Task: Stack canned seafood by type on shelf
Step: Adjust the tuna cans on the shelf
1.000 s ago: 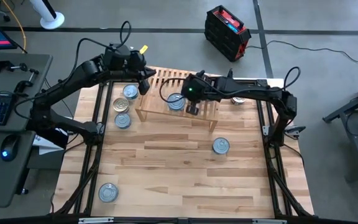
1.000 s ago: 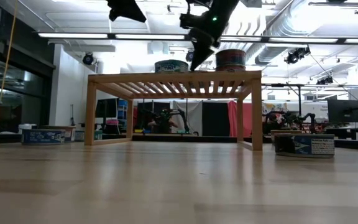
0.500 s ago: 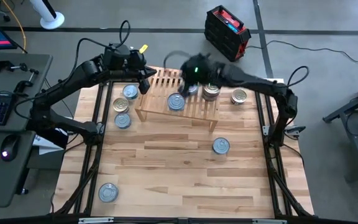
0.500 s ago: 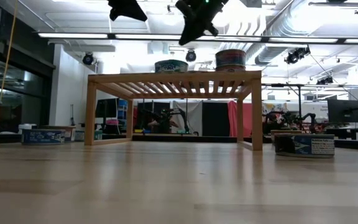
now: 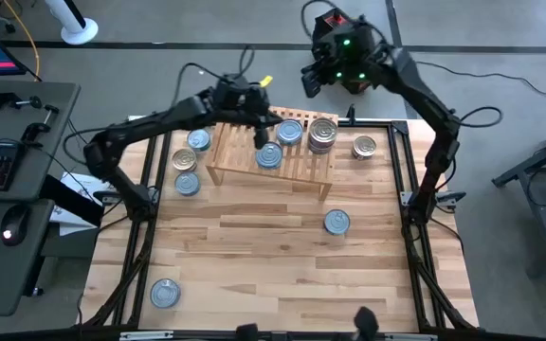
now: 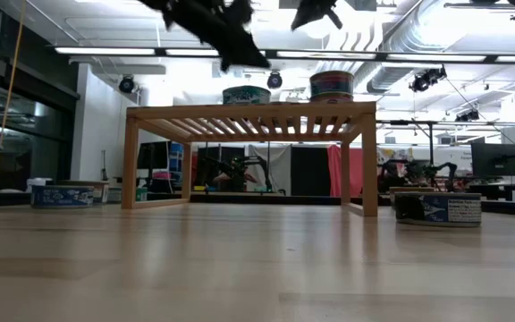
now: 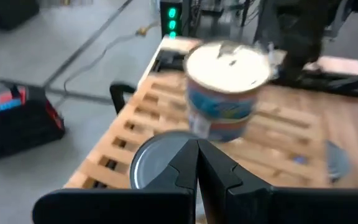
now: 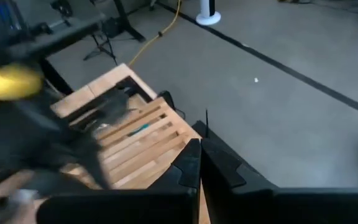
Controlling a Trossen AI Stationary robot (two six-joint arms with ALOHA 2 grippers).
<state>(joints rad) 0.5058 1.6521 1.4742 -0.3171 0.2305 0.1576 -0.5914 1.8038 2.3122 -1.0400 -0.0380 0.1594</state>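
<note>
The shelf stands toward twelve o'clock on the bench, and it carries three groups of tins: a single silvery-blue can near its front edge, another blue-lidded can behind it, and a short stack at its three o'clock side. Grouping them this way looks like sorting by lid type, with the stack already more than one can tall.

Still on the bench are three tins in a column at nine o'clock of the shelf, a gold-toned can at its three o'clock, one can toward four o'clock of the bench and another near seven o'clock. So I judge the sorting well short of finished.

The left gripper hangs above the shelf's nine o'clock half; the left wrist view shows its jaws pressed together with nothing between them, right over a flat lid and facing the stack. The right gripper is raised beyond the bench's twelve o'clock edge, jaws closed and empty, out of the other arm's way.

The low view alone shows the height of the stack beside a single tin on the slats; the high view alone shows the scattered tins' layout.
</note>
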